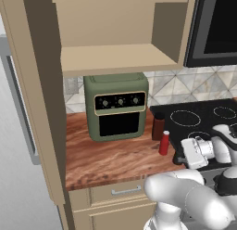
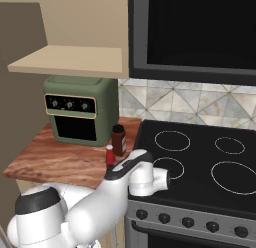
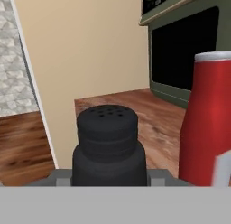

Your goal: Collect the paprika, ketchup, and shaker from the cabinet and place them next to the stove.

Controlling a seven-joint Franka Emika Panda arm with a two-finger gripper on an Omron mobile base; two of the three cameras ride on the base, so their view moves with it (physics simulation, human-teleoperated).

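My gripper (image 3: 108, 179) is shut on the small black shaker (image 3: 107, 144), whose rounded, holed top rises close in the hand view. The red ketchup (image 3: 210, 119) stands just to its right. In the left base view the gripper (image 1: 177, 158) hangs low over the wooden counter at the stove's (image 1: 203, 118) left edge, just right of the ketchup (image 1: 164, 143). The dark paprika (image 1: 159, 126) stands behind the ketchup. The right base view shows the paprika (image 2: 118, 140) and ketchup (image 2: 110, 155) beside the stove (image 2: 200, 157). The cabinet (image 1: 115, 57) shelf above is bare.
An olive-green toaster oven (image 1: 118, 106) stands at the back of the wooden counter (image 1: 106, 159). A tall tan side panel (image 1: 41, 108) bounds the counter on the left. A drawer with a metal handle (image 1: 125, 191) sits below. A dark microwave (image 2: 195, 32) hangs over the stove.
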